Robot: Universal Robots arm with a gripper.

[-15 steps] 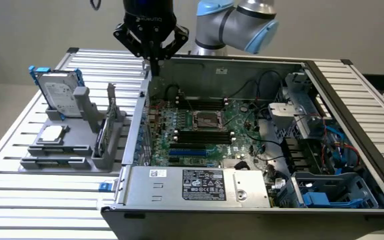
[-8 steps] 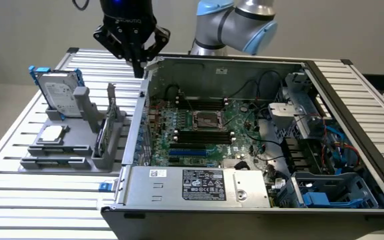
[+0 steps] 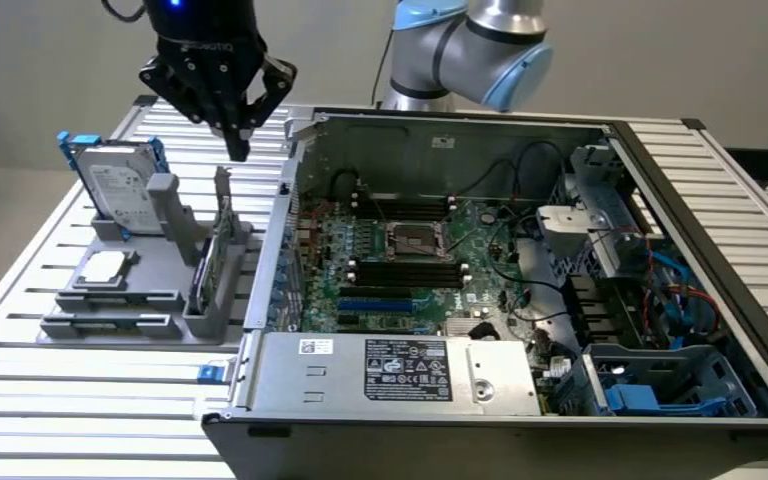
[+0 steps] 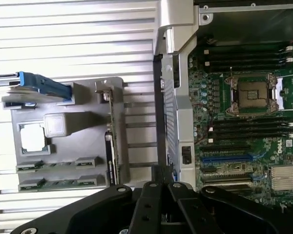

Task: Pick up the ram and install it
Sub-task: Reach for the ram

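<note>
Two ram sticks (image 4: 57,164) lie as thin green strips in the front slots of a grey holder tray (image 4: 83,105); in the exterior view the ram (image 3: 115,298) sits at the tray's near end. My gripper (image 3: 237,148) hangs shut and holds nothing, high above the gap between the tray and the open computer case (image 3: 491,410). In the wrist view its black fingertips (image 4: 163,181) meet over the case's side wall. The black memory slots (image 4: 248,127) flank the processor socket (image 4: 251,93) on the motherboard.
The tray also carries a hard drive in a blue frame (image 3: 115,185), a square silver processor chip (image 3: 104,268) and an upright card with a metal bracket (image 3: 220,245). The case holds cables and a power supply (image 3: 404,365). A slatted metal table (image 3: 77,400) lies underneath.
</note>
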